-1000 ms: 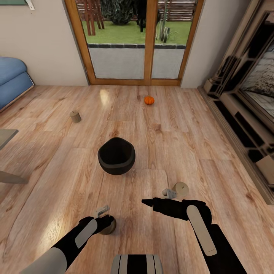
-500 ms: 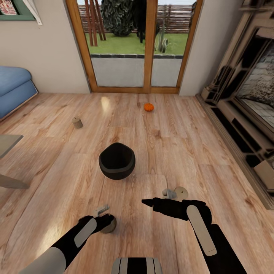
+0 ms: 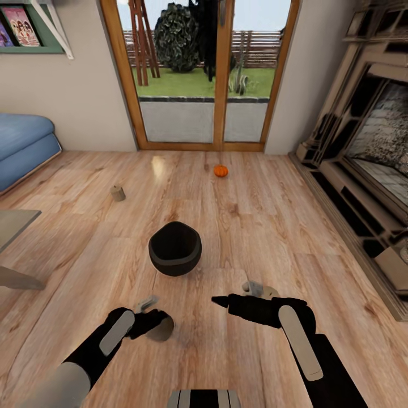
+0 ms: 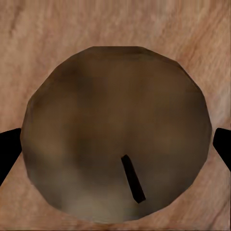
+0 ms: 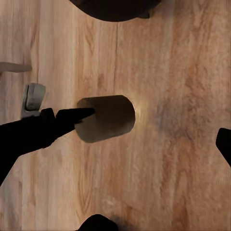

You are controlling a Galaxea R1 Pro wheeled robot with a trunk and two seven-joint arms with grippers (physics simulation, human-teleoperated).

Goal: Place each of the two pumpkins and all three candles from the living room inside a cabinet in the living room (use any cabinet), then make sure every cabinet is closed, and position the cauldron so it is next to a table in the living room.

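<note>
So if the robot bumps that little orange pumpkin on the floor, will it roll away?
Probably yes. The pumpkin looks round and sits alone on smooth wooden floor, with nothing beside it to stop it. It looks small next to the cauldron, so it is likely light.

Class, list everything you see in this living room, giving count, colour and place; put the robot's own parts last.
glass doors: one pair, wood-framed, far wall
sofa: one, blue, left wall
table: one corner, grey, left edge
fireplace: one, brown, right wall
pumpkin: one, orange, floor near doors
cauldron: one, black, mid-floor
candles: three, brownish, floor: one far left, one at the left claw, one behind the right claw
arms: two, black, left, right
</note>
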